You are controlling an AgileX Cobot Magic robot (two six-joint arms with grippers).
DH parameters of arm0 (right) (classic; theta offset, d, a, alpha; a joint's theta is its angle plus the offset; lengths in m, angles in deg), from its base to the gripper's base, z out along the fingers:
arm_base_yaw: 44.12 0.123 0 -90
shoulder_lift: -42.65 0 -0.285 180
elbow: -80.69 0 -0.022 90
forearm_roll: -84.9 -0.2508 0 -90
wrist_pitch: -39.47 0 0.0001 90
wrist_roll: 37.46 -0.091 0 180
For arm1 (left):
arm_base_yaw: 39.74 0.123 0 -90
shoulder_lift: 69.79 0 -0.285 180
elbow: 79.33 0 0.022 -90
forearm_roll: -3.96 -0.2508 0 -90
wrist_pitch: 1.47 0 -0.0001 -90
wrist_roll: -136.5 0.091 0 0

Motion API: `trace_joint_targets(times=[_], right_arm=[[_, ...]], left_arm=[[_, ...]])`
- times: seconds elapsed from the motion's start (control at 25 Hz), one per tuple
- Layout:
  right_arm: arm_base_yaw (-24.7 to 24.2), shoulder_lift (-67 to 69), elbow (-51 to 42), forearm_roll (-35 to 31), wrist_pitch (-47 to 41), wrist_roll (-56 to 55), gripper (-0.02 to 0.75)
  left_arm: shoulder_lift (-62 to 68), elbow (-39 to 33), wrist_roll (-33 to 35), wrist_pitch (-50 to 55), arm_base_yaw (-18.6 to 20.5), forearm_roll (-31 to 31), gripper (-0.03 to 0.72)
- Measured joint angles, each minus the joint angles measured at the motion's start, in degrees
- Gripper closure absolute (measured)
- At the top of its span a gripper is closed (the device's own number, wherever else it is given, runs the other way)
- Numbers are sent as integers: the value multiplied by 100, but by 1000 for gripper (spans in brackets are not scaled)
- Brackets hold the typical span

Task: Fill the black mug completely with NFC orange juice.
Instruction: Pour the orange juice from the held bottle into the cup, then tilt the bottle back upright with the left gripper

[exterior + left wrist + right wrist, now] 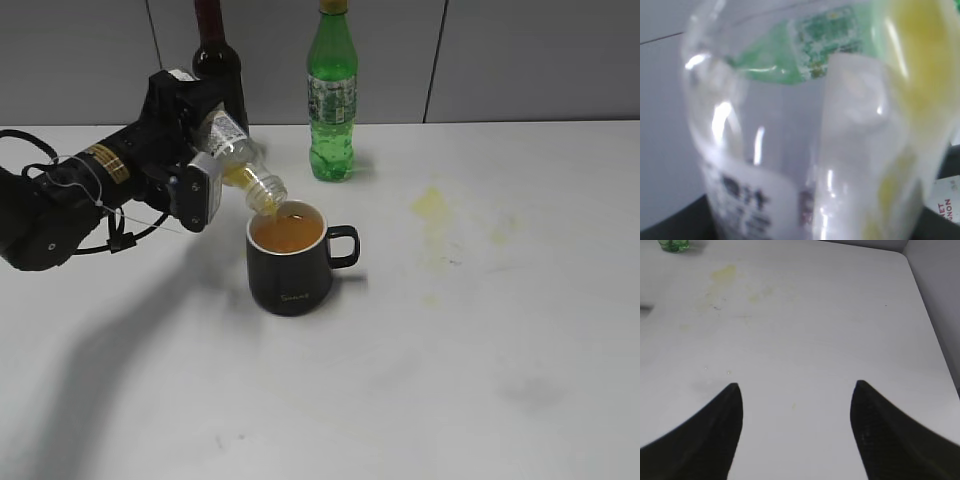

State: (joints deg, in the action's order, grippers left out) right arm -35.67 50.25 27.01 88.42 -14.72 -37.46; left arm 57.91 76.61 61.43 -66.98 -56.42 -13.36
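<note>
The black mug (291, 268) stands mid-table, handle to the right, holding orange juice (286, 233) close to its rim. My left gripper (205, 160) is shut on the small clear juice bottle (243, 165), tipped with its neck down over the mug's left rim; a thin orange stream runs from the mouth. The left wrist view is filled by the blurred clear bottle (805, 135), with a little yellow-orange juice (920, 75) left along its right side. My right gripper (796, 390) hangs open over bare table, outside the exterior view.
A green soda bottle (332, 100) and a dark wine bottle (215, 50) stand at the back by the wall. Yellowish stains (432, 205) mark the table right of the mug. The table's right edge (925, 305) meets a wall.
</note>
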Motion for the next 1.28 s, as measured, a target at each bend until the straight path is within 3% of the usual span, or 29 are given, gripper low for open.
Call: trace_joint_targets(times=[0.6, 0.72, 0.96, 1.16, 1.28], right_arm=[[0, 0, 0, 0, 0, 0, 224], [0, 0, 0, 0, 0, 0, 224], [0, 0, 0, 0, 0, 0, 224], [0, 0, 0, 0, 0, 0, 224], [0, 0, 0, 0, 0, 0, 224]], left_arm=[[0, 0, 3, -6, 0, 4, 220], [0, 0, -257, -6, 0, 6, 220], [0, 0, -1502, -6, 0, 11, 220], [0, 0, -3179, -6, 0, 11, 220], [0, 0, -4539, -6, 0, 11, 220]])
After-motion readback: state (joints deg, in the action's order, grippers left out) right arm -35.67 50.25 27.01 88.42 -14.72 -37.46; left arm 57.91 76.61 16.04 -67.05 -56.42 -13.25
